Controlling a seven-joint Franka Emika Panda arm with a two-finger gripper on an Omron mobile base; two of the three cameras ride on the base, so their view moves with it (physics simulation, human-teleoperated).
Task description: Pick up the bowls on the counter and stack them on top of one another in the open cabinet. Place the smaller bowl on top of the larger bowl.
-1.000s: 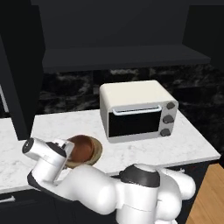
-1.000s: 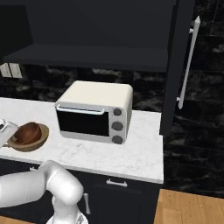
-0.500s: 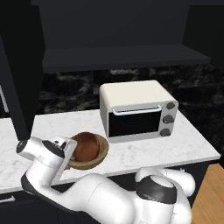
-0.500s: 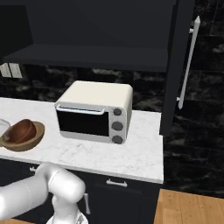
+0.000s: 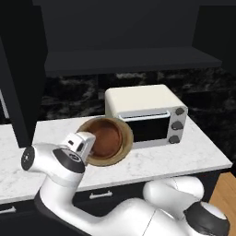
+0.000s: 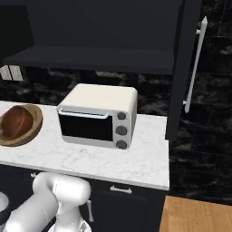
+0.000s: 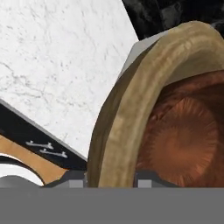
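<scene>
Over the counter (image 5: 184, 156), left of the toaster oven (image 5: 145, 115), I have the larger bowl (image 5: 120, 150) tipped up with the smaller bowl (image 5: 107, 138) nested inside, so both should travel together to the open cabinet (image 5: 129, 60) shelf. My gripper (image 5: 86, 144) sits at the tan rim; I cannot tell its closure.

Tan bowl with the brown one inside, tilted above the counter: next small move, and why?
Probably raise it toward the open cabinet shelf while levelling it. The larger bowl is tipped steeply, rim gripped by the tool, with the smaller bowl nested inside; it hangs well below the shelf, beside the toaster oven.
</scene>
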